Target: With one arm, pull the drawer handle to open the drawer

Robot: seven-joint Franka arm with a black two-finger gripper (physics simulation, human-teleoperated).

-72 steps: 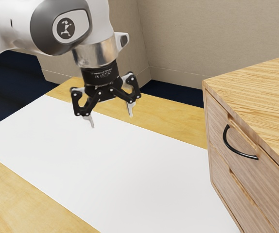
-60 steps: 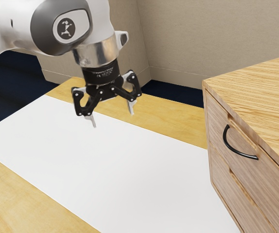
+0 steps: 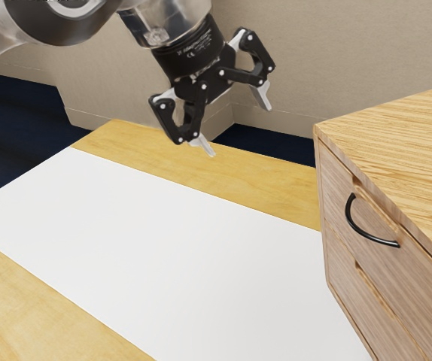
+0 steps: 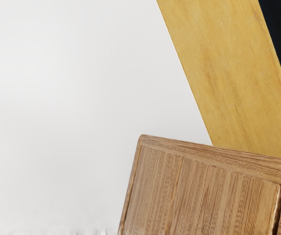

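Risen and tilted since earlier, the fingers (image 3: 203, 146) of my black two-finger gripper (image 3: 235, 120) stand spread and empty. Well apart, the curved black wire handle (image 3: 366, 228) sits on the light oak cabinet's (image 3: 397, 143) top drawer (image 3: 336, 184), seemingly shut (reach, grasp, pull all remain).

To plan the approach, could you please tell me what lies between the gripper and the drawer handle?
Nothing stands there: in the exterior view, only open air over the bare table separates the open gripper from the drawer handle.
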